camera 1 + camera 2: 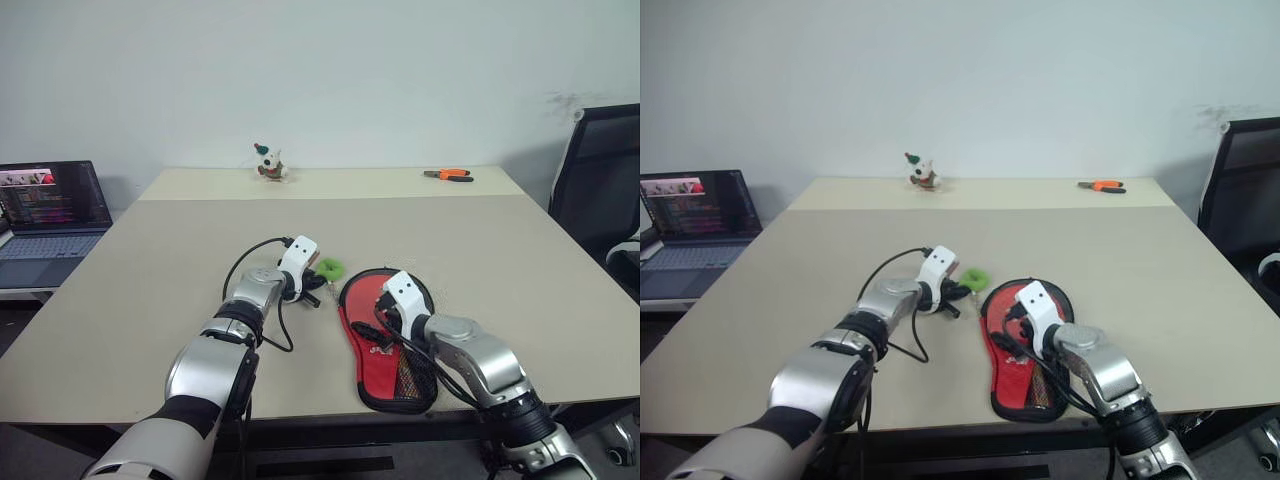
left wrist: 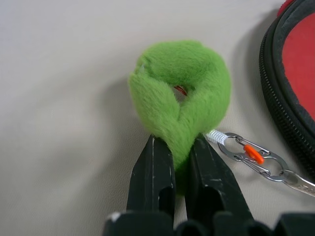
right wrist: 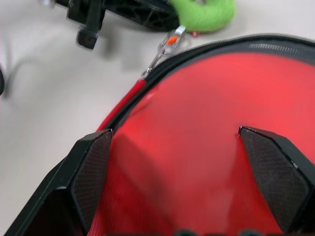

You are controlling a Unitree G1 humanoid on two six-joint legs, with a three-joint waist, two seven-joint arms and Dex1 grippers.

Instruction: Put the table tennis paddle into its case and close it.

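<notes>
So the left end effector [image 2: 178, 147] is pinched nearly closed on the fuzzy green ring tag [image 2: 182, 93], with the fluffy loop squeezed between its two black fingers [image 2: 153, 177]. A small silver clip [image 2: 248, 155] with an orange bit links that tag toward the zipper rim of the case [image 1: 385, 345], which lies folded shut on the table [image 1: 150, 260] right next to it, near the front edge. As for the red face showing inside the black rim, I honestly can't tell whether it's the case's own red material or any of it is the table tennis paddle. The right end effector [image 3: 189, 177] hangs just over that red surface with its fingers spread wide, gripping nothing. Further back there's a small toy figure [image 1: 268, 162], orange-handled pliers [image 1: 448, 175], and a laptop [image 1: 50, 215] off to the left.
</notes>
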